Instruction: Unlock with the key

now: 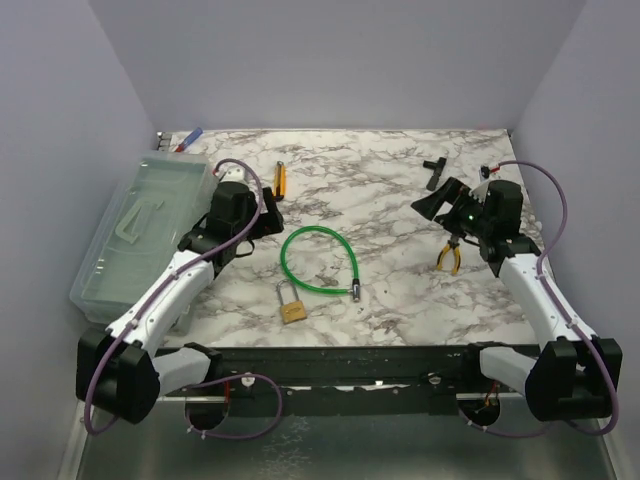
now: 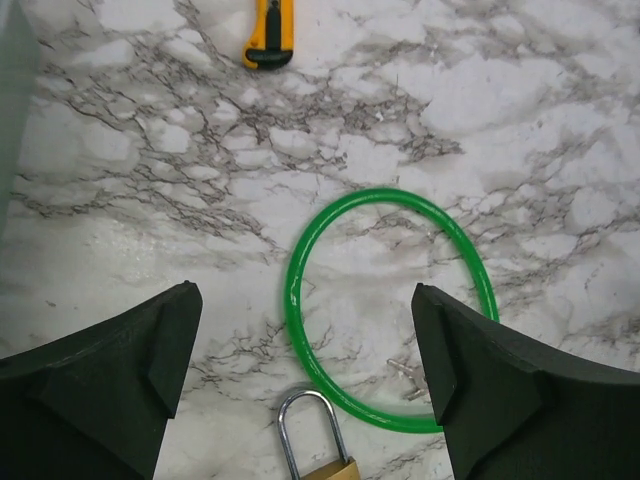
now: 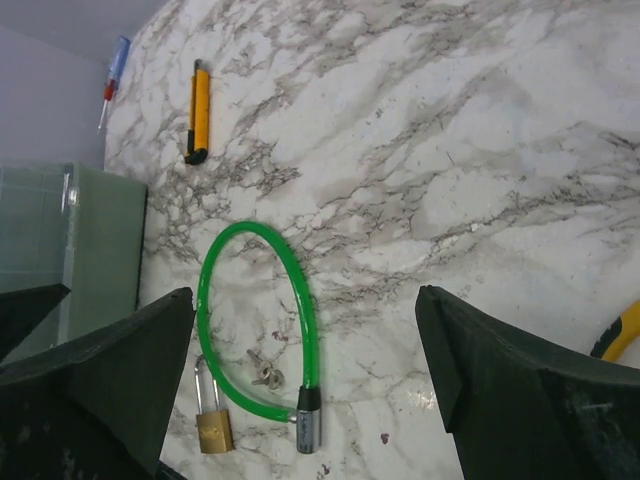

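The key (image 3: 262,368) is tiny and silvery. It lies flat on the marble inside the green cable loop (image 3: 205,290), with a second small key touching it. The left wrist view shows the key (image 2: 408,378) just beside the right finger. The brass padlock (image 1: 292,308) lies shut just outside the loop (image 1: 320,229), near the table's front edge. My left gripper (image 2: 305,295) hovers open behind the padlock (image 2: 318,450), to the left of the loop's back part, holding nothing. My right gripper (image 1: 440,205) is open and empty at the right, well away from the loop.
A clear plastic box (image 1: 140,235) fills the left side. A yellow utility knife (image 1: 282,178) lies behind the loop. A black T-shaped tool (image 1: 436,170) is at the back right. Yellow-handled pliers (image 1: 449,255) lie under the right arm. A screwdriver (image 1: 188,140) lies at the back left.
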`<state>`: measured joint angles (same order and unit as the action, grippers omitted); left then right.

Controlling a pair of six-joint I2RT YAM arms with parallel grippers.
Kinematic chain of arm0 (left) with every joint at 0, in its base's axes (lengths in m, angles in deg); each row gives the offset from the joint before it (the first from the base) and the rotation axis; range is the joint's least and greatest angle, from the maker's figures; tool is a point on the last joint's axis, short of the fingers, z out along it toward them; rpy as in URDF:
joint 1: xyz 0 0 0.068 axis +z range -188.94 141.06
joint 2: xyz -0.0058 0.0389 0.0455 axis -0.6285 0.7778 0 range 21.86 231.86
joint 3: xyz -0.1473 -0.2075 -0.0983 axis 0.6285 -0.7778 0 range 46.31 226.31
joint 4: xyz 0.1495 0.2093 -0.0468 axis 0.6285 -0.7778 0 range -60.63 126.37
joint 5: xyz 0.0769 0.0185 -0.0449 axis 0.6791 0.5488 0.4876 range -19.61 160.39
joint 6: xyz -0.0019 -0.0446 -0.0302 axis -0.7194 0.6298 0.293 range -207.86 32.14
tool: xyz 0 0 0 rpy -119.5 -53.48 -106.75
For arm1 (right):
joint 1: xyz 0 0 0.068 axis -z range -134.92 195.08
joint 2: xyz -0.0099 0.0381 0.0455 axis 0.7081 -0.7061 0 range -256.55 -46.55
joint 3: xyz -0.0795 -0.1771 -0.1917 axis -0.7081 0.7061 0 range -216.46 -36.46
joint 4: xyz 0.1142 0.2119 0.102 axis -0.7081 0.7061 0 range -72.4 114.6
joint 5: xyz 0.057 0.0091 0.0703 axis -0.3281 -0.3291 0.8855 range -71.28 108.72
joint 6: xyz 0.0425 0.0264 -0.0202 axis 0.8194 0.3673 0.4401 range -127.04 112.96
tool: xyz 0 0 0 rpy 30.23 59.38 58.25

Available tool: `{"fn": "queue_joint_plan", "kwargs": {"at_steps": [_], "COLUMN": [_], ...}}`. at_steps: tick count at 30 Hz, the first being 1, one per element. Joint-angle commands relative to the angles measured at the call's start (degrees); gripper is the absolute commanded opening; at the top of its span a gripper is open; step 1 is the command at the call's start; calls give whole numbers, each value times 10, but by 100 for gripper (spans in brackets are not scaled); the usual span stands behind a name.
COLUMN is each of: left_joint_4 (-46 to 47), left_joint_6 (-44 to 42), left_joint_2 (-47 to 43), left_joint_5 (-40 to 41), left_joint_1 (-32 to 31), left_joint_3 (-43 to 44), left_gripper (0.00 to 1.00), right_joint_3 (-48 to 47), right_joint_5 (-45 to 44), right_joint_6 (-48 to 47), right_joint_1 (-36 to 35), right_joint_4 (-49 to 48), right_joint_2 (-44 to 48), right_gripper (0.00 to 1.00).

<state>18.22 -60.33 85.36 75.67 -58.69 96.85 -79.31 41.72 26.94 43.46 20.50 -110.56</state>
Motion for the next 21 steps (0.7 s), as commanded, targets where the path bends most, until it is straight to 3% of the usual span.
{"fn": "queue_joint_plan", "kwargs": {"at_steps": [1,9,12,21], "left_joint_4": [6,-6,-5,6], "left_joint_6": [-14,-7,-11,-29], "left_joint_2": [63,36,-2,-41], "left_joint_5": [34,11,2,24], "left_joint_1": [-40,-42,-42,-50], "left_joint_3": [17,27,9,-11], "left_gripper": [93,92,91,90], "right_joint_3": [-61,-57,-42,-15], "right_joint_5": [-42,-112,-179,-215], "right_joint_6": [34,102,146,211], "right_joint_1": [-2,-14,-72,-193], "right_joint_4": [152,280,306,338], "right_joint_2": [-27,-38,-5,-3], "right_gripper": [100,100,100,100]}}
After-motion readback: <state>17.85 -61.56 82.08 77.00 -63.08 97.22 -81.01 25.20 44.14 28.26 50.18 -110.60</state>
